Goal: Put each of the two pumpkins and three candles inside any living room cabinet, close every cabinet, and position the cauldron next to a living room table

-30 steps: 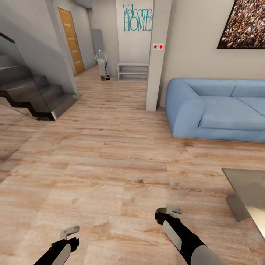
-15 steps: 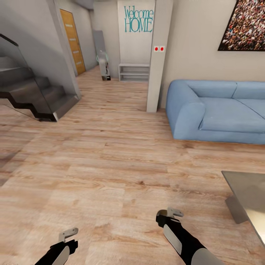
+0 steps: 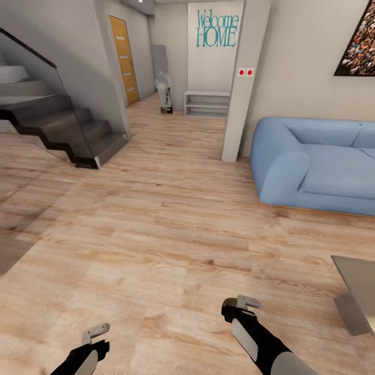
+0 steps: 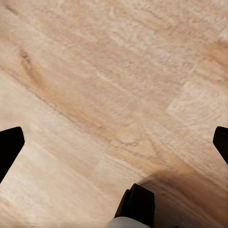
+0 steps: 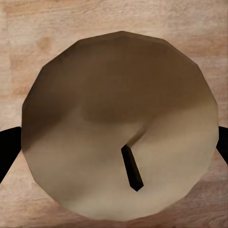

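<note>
My right tool (image 5: 114, 137) grips a stubby beige round-topped candle (image 5: 118, 123), best carried level toward the cabinet.

A candle (image 5: 121, 126) sits between the two dark fingers of the right gripper (image 3: 240, 301). It is round, beige-brown, with a rounded top and a short black wick that leans to one side. Wood floor lies under it. A corner of the grey shiny table (image 3: 359, 284) shows near the blue sofa.
</note>
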